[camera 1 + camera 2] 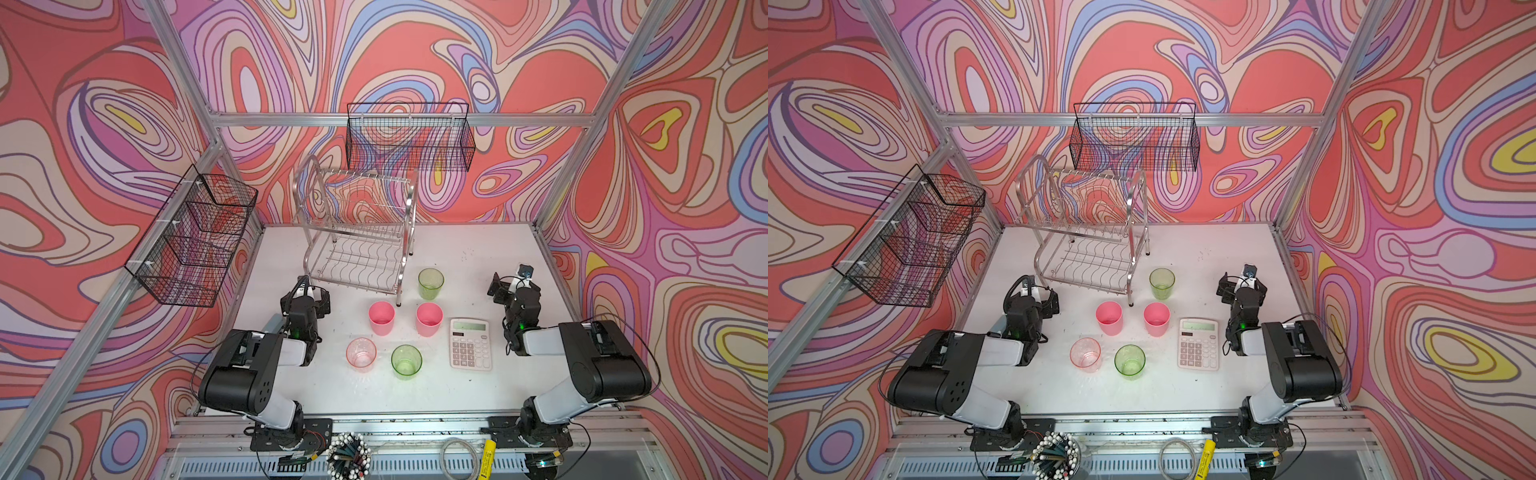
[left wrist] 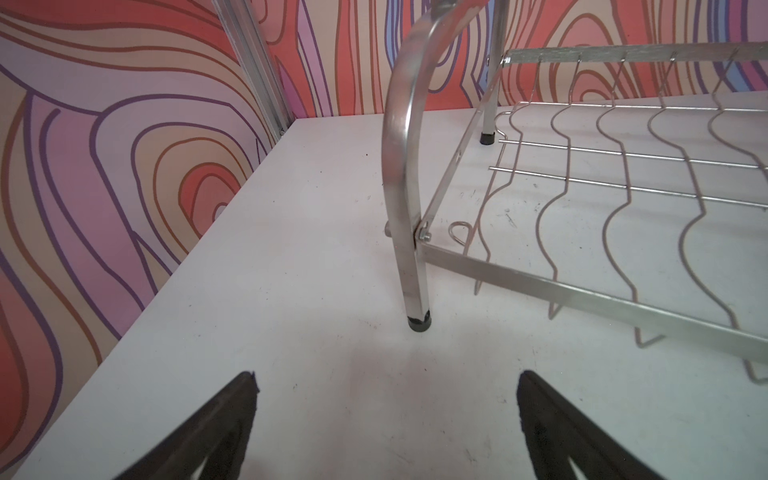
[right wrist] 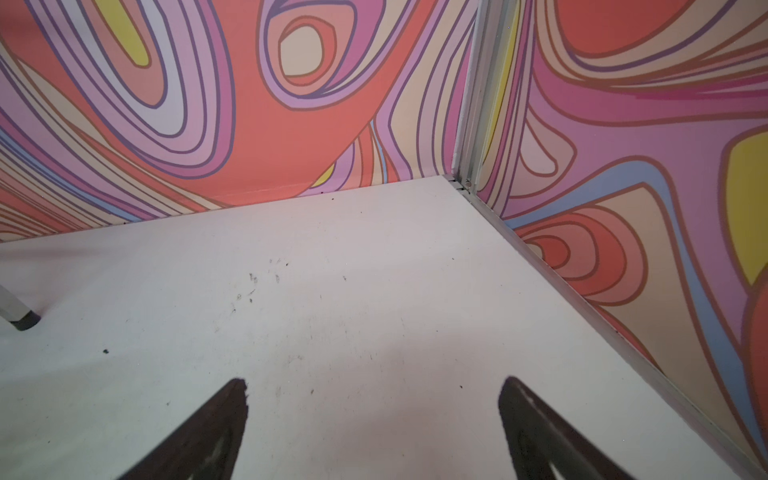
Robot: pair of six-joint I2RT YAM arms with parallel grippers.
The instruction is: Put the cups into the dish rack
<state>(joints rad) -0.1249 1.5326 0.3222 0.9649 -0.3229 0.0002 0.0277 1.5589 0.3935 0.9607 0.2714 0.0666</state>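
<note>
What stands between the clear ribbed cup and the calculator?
A translucent green cup, upright, between the clear ribbed cup and the calculator; both top views show it.

My black-and-white left arm (image 1: 237, 374) sits folded at the elbow, forearm reaching forward; its black two-fingered left tool (image 2: 386, 374) stands spread wide, empty. My black-and-white right arm (image 1: 602, 365) mirrors it, and its black two-fingered right tool (image 3: 374, 379) gapes wide, gripping nothing.

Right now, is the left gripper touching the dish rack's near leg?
Apart. The left wrist view shows a strip of bare table between the open left gripper and the black-capped leg of the dish rack.
</note>
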